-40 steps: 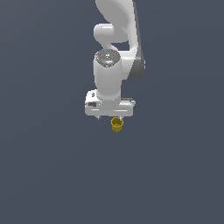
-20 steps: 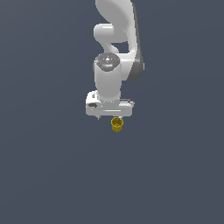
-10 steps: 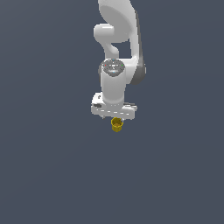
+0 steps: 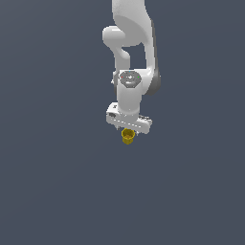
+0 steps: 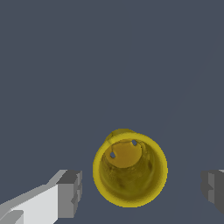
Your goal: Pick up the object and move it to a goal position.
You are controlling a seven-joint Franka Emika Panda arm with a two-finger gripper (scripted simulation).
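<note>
The object (image 4: 128, 137) is a small yellow cup with a rim and a hollow inside. In the exterior view it sits just under the white hand of my gripper (image 4: 128, 130). The wrist view looks straight down into the object (image 5: 130, 170), which stands upright between my two fingers. My gripper (image 5: 142, 190) is open: one grey fingertip (image 5: 70, 193) stands a short gap from the cup's rim, and the other fingertip (image 5: 213, 188) is farther off on the opposite side. Neither pad touches the cup.
A plain dark grey-blue surface (image 4: 57, 182) lies all around the cup. The white arm (image 4: 131, 43) rises above the hand to the frame's upper edge.
The hand has turned about its vertical axis and come down slightly over the cup, shifting a little toward the exterior view's right. The cup has stayed in place.
</note>
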